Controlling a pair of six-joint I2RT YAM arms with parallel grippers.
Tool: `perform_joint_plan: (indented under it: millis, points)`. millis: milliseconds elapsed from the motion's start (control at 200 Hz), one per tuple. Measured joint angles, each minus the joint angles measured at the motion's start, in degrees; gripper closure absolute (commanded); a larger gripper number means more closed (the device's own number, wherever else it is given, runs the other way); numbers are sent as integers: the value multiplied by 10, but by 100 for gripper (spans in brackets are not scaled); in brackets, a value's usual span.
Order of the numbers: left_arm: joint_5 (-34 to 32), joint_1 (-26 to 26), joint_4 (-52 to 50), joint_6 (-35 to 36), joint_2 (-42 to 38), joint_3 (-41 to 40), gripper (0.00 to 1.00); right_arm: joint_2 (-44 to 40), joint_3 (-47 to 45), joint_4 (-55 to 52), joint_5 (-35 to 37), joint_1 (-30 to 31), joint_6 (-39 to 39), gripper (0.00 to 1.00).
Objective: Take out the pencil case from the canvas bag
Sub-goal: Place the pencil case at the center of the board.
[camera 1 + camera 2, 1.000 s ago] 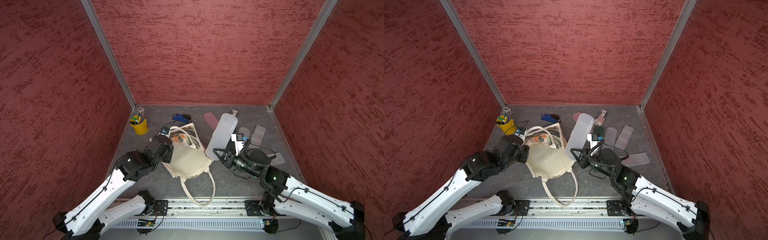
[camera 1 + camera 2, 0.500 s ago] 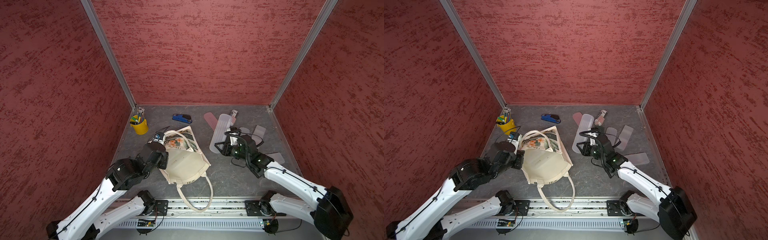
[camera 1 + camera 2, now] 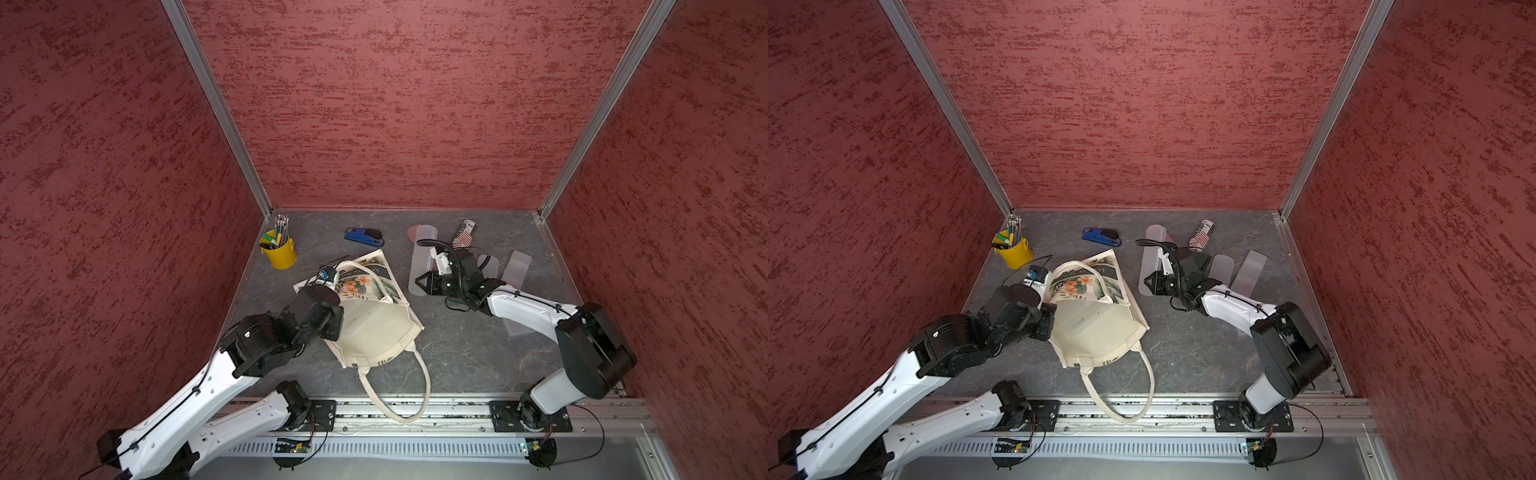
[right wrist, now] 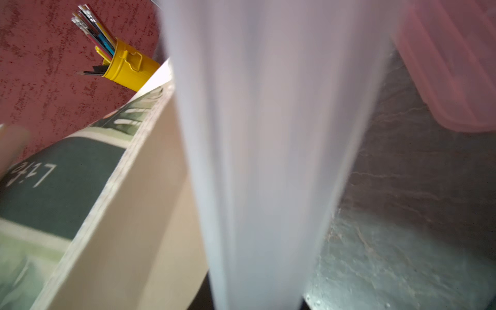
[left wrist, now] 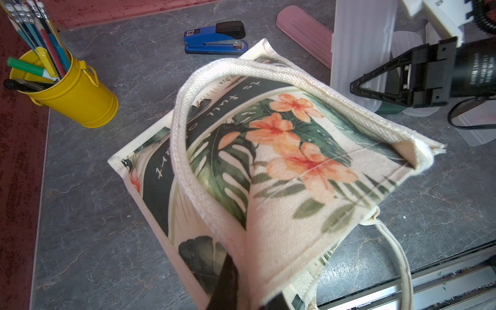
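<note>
The pencil case (image 3: 419,266), a long translucent white box, lies low over the table to the right of the canvas bag (image 3: 376,328), outside it. My right gripper (image 3: 424,287) is shut on its near end; in the right wrist view the pencil case (image 4: 268,134) fills the middle and only dark finger edges show at my right gripper (image 4: 252,306). The cream canvas bag (image 5: 290,166) with its flower print and green band sags open on the table. My left gripper (image 5: 249,295) is shut on the bag's rim, one finger inside, one outside. Both top views show the pencil case (image 3: 1150,266) and the bag (image 3: 1096,328).
A yellow cup of pencils (image 3: 279,251) stands at the back left, with a blue stapler (image 3: 365,237) behind the bag. A pink lid (image 3: 415,230), a striped can (image 3: 465,232) and translucent lids (image 3: 517,268) lie at the back right. One bag handle (image 3: 415,399) hangs over the front rail.
My right arm has swung the pencil case down from its raised tilt beside the bag to low over the table at the back right. The bag has barely moved in my left gripper.
</note>
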Motion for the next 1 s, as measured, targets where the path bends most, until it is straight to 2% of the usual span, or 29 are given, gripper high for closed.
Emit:
perform_joint_plan:
  millis: [321, 531, 701, 907, 947, 1002]
  points:
    - [-16, -22, 0, -13, 18, 1, 100, 192, 142, -25, -49, -21, -35, 74]
    - [-31, -41, -4, -23, 22, 2, 100, 275, 245, -59, -78, -26, -46, 74]
    - [-37, -47, -9, -33, 22, 5, 100, 309, 292, -78, -91, -29, -49, 76]
    - [-47, -54, -21, -40, 21, 10, 100, 312, 298, -79, -81, -35, -35, 80]
    - [-48, -55, -24, -43, 21, 11, 100, 312, 296, -74, -78, -38, -28, 77]
    - [-50, -55, -28, -45, 20, 12, 100, 312, 289, -60, -76, -44, -14, 67]
